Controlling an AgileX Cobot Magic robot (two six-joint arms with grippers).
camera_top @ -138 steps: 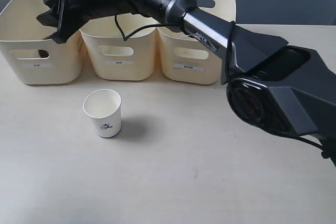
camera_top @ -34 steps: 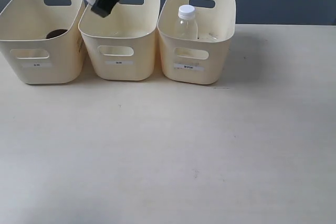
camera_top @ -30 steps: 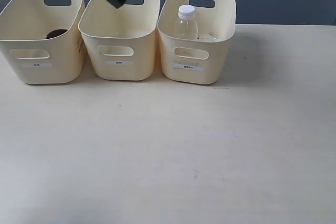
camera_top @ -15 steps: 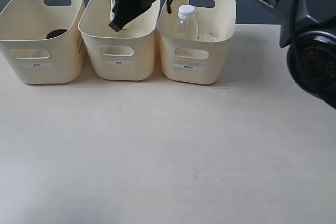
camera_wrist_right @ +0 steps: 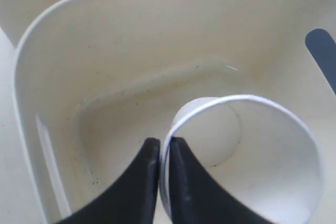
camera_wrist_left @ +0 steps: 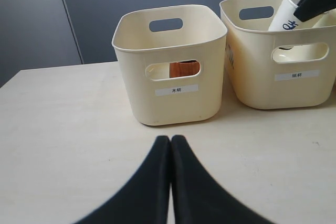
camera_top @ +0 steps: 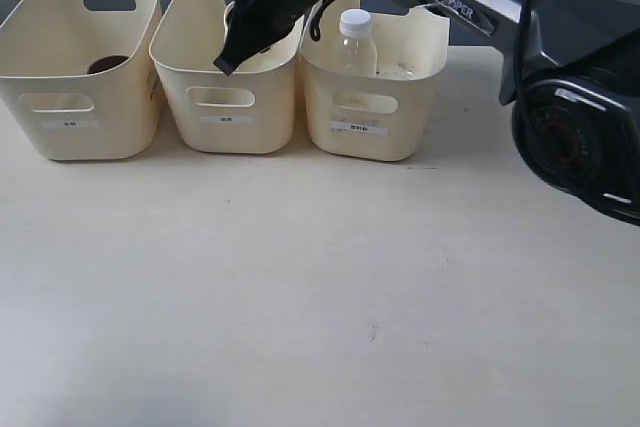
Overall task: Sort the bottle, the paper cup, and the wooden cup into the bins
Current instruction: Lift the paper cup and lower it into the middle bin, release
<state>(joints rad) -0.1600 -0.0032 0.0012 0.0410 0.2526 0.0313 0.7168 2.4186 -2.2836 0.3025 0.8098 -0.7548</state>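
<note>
My right gripper reaches down into the middle one of three cream bins. It is shut on the rim of the white paper cup, one finger inside and one outside. The cup hangs tilted inside that bin, its blue mark showing. The clear bottle with a white cap stands in the right bin. The wooden cup lies in the left bin and shows through the handle cut-out. My left gripper is shut and empty, over the table in front of the left bin.
The right arm stretches from the right side across the right bin. The cream table lies in front of the bins. A dark wall rises behind the bins.
The paper cup, earlier standing on the table, is now held. Over the last second my right gripper has come down with it into the middle bin.
</note>
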